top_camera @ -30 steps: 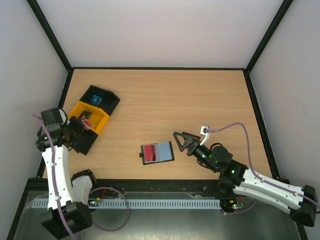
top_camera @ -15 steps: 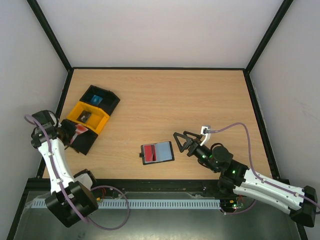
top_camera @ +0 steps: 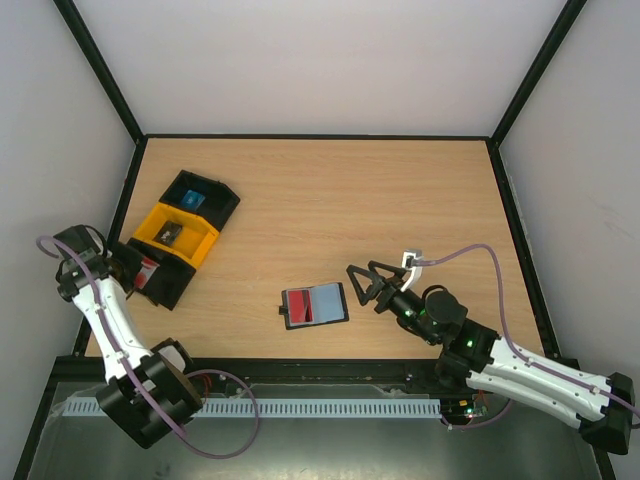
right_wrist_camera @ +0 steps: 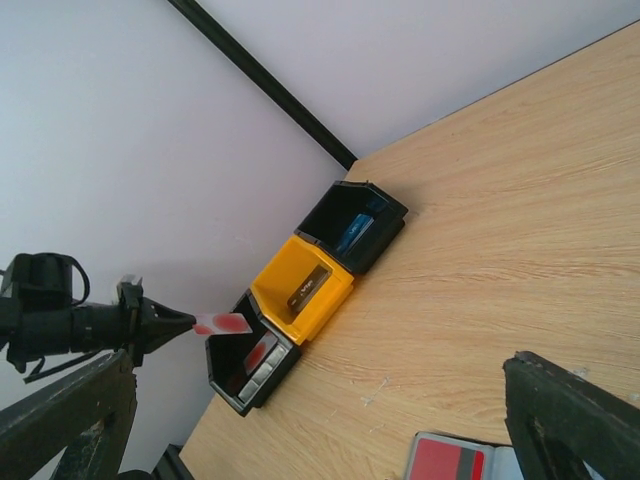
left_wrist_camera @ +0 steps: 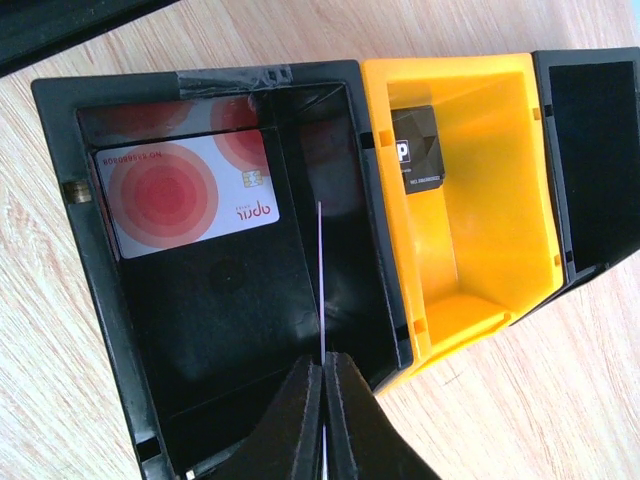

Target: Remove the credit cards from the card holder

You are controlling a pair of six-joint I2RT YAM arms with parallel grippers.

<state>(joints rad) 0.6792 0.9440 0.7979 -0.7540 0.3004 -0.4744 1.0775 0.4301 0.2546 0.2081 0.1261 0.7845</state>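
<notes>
The card holder lies open on the table's near middle, with a red credit card in its left half and a grey-blue face on the right. My right gripper hangs open just right of it; the holder's corner shows low between the fingers. My left gripper is shut on another red credit card, seen edge-on as a thin line, above the near black tray. A red card lies flat in that tray.
Three open trays stand in a row at the left: the near black tray, a yellow tray holding a dark card, and a far black tray holding a blue card. A black frame edges the table.
My left arm has swung slightly toward the near edge and to the left with the red card, from over the yellow tray to over the near black tray. The right arm and card holder have not moved.
</notes>
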